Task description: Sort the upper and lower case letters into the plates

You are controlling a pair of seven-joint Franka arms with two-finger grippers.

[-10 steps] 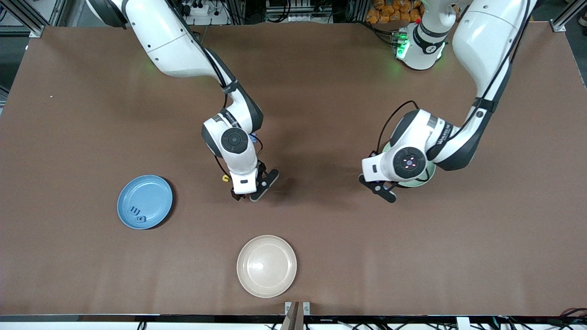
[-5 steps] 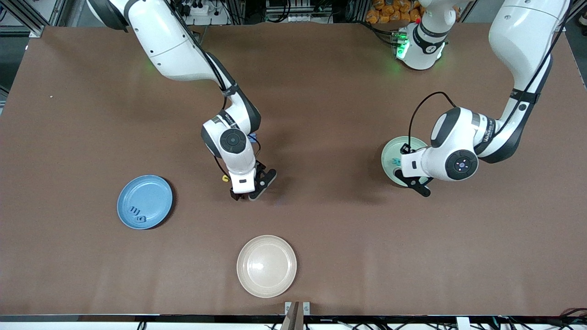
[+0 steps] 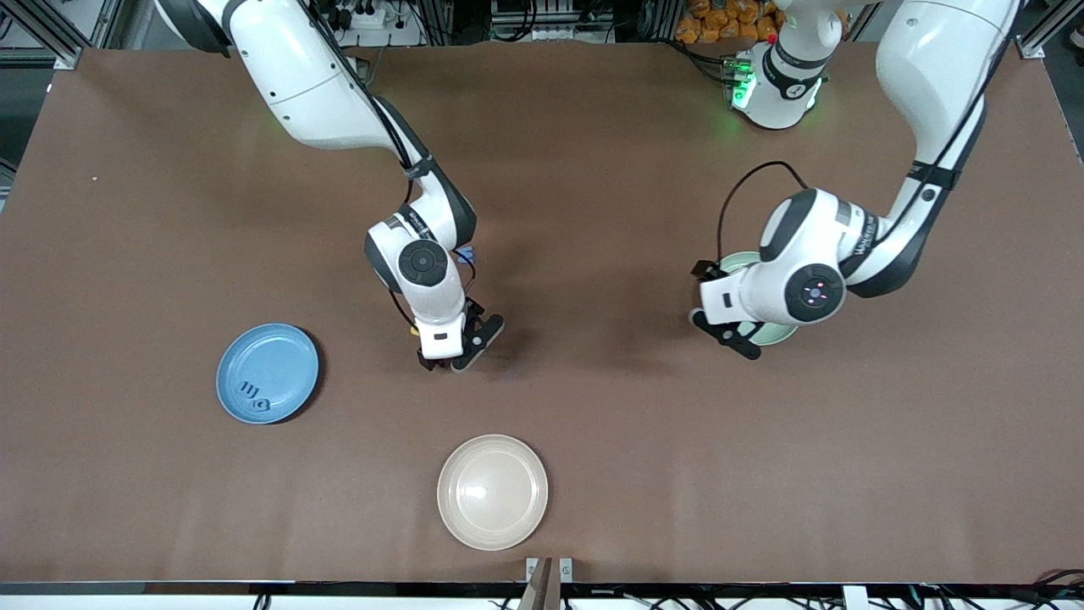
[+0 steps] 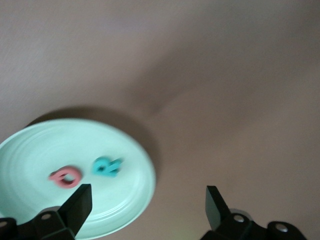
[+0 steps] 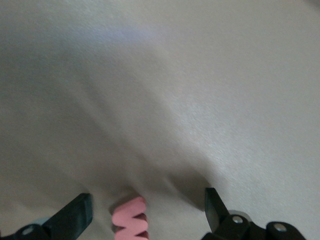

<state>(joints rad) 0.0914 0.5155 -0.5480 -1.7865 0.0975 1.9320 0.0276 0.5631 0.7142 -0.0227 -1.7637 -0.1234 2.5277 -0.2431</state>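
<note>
My right gripper (image 3: 453,354) is open, low over the table's middle. In the right wrist view a pink-red letter W (image 5: 131,223) lies on the table between its open fingers (image 5: 75,214). A yellow letter (image 3: 415,330) and a blue letter (image 3: 467,253) show beside that arm's wrist. My left gripper (image 3: 714,302) is open and empty, at the edge of the mint green plate (image 3: 773,335). The left wrist view shows this plate (image 4: 120,200) holding a red-orange letter (image 4: 65,177) and a teal R (image 4: 106,167). The blue plate (image 3: 279,356) holds dark blue letters (image 3: 254,393).
A cream-beige plate (image 3: 492,491) sits near the table's front edge, nearer to the front camera than the right gripper. The blue plate lies toward the right arm's end, the mint plate toward the left arm's end.
My left gripper swung out toward the left arm's end, over the mint plate, and has come part of the way back. My right gripper has shifted slightly toward the blue plate.
</note>
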